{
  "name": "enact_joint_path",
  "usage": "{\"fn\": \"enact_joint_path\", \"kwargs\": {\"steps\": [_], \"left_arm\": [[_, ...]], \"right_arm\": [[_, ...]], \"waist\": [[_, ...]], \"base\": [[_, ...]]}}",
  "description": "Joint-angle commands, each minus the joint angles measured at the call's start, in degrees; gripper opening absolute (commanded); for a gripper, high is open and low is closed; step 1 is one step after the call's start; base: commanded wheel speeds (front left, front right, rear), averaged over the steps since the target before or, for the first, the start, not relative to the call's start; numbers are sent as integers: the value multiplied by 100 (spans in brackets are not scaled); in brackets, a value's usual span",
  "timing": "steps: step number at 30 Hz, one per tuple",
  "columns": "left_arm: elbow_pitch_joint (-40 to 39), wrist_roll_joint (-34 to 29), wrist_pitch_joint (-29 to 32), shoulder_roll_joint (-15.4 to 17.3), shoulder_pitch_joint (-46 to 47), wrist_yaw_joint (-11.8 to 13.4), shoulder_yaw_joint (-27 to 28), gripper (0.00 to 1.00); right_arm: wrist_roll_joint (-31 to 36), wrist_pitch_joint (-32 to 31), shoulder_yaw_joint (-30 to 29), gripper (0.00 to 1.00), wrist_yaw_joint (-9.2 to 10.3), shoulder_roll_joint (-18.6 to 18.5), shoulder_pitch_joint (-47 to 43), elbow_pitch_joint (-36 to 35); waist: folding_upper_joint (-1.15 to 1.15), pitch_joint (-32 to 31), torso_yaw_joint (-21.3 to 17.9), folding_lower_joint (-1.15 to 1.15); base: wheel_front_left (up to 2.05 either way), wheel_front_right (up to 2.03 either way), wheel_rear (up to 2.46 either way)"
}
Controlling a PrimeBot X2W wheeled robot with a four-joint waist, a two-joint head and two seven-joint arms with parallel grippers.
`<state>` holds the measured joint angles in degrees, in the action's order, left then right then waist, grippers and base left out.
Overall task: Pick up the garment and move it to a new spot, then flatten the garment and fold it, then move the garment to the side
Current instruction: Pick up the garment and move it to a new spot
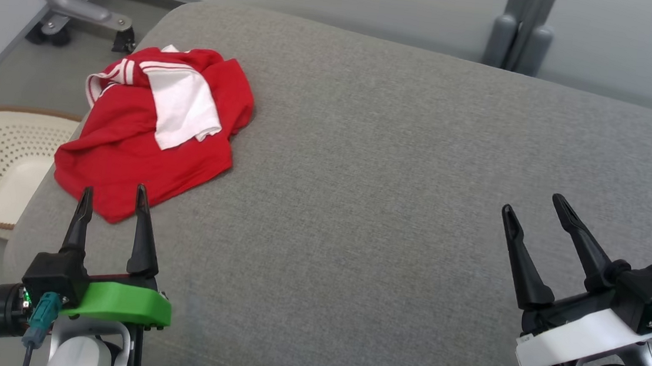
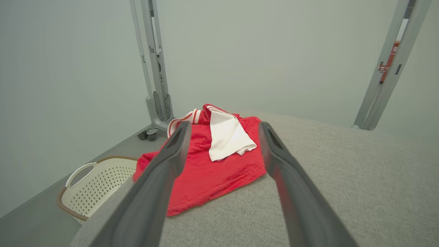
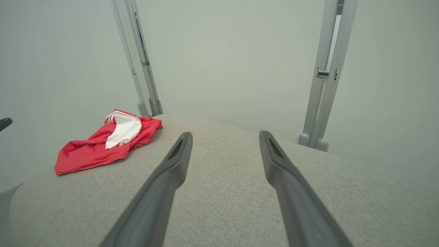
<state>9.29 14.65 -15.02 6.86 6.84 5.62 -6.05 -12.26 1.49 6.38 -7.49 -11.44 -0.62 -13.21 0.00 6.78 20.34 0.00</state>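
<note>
Head view: crumpled red garment (image 1: 128, 148) just beyond the empty, wide-apart left tool (image 1: 114, 188).

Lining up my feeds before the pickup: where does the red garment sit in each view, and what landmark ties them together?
Head view: garment upper left, on the grey cushion's left end, just beyond the left claw.
Left wrist view: garment at centre, seen between that claw's fingers.
Right wrist view: garment at middle left, far off.
Shared landmark: the grey metal stand just behind it.
</note>
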Motion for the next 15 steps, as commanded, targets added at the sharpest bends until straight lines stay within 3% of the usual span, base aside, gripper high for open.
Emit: {"fn": "enact_joint_path", "kwargs": {"steps": [1,10,15], "left_arm": [[-36,-24,-17,-38,124,-42,38,100],[269,90,-17,-253,800,-313,277,100],[1299,306,-10,-322,1673,-600,320,100]], "right_arm": [[56,-32,-5,100,0,-38,95,-62],[113,-292,-12,100,0,-197,586,-423],[193,-380,-18,100,0,-262,940,-560]], "waist": [[0,307,365,0],[0,1224,219,0],[0,1916,39,0]], "base": [[0,0,0],[0,0,0],[0,0,0]]}}
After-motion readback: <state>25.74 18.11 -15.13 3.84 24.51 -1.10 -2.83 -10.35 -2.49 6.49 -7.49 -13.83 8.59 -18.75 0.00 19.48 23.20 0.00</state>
